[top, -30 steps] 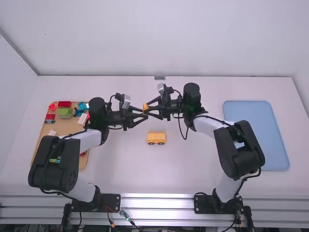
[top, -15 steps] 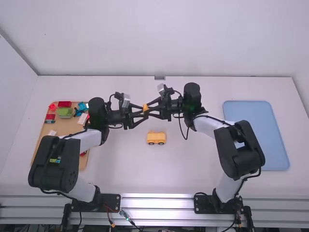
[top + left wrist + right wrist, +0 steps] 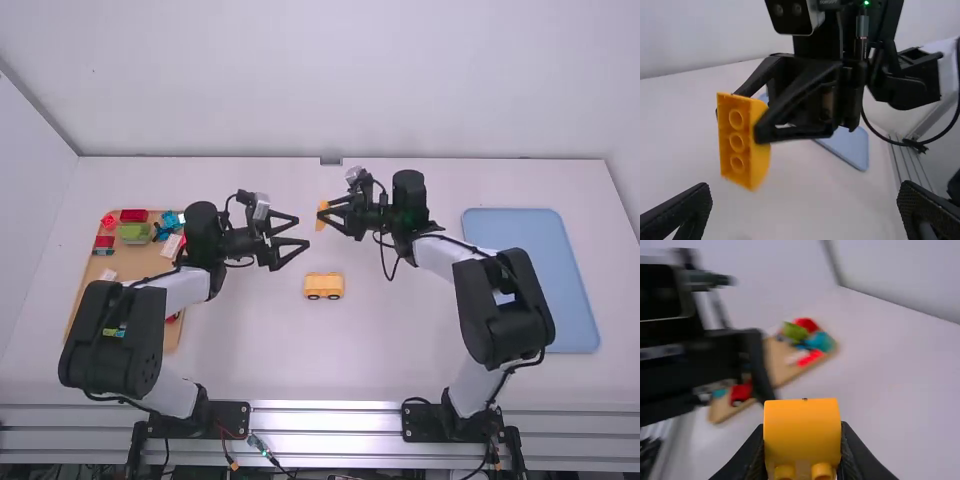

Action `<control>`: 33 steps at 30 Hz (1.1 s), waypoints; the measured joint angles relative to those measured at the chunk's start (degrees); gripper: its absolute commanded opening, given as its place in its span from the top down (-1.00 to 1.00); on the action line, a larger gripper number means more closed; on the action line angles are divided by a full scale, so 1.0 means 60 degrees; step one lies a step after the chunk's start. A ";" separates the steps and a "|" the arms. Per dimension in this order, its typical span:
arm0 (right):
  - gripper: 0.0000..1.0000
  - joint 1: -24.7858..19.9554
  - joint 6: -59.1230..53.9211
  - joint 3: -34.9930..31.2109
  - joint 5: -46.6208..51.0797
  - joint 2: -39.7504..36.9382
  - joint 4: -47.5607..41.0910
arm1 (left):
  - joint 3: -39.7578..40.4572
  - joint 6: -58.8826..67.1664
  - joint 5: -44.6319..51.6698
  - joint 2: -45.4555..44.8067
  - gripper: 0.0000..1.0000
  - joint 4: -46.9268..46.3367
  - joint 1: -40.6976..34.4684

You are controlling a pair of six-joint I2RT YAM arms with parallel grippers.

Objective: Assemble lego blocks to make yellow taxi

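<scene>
My left gripper [image 3: 303,231] had let go, its fingers now spread and empty, where moments earlier they had closed in at the yellow block [image 3: 739,142]. The yellow wheeled base [image 3: 324,286] had stayed put on the table [image 3: 380,350] between my arms, and my right gripper [image 3: 322,214] had drawn back rightward, clenched on the block in the air. With one claw in sole charge, I judged lowering it onto the base came next.
</scene>
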 measured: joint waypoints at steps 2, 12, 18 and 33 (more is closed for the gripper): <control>0.98 -0.0211 -0.0484 0.0000 0.0994 -0.0007 -0.0998 | 0.0000 -0.0004 -0.0452 0.0004 -0.98 -0.0739 0.0051; 1.00 0.0718 -0.4226 0.0940 0.5759 -0.1322 -0.8105 | 0.0000 0.0178 -0.3275 0.0000 -0.98 -0.1781 0.0160; 1.00 0.1577 -0.6313 0.1603 0.7530 -0.1366 -1.0728 | 0.0011 0.0328 -0.3643 0.0000 -0.98 -0.1854 0.0160; 1.00 0.2018 -0.9628 0.1282 0.8878 0.0175 -1.1238 | 0.0127 0.0441 -0.3759 0.0000 -0.98 -0.2004 0.0157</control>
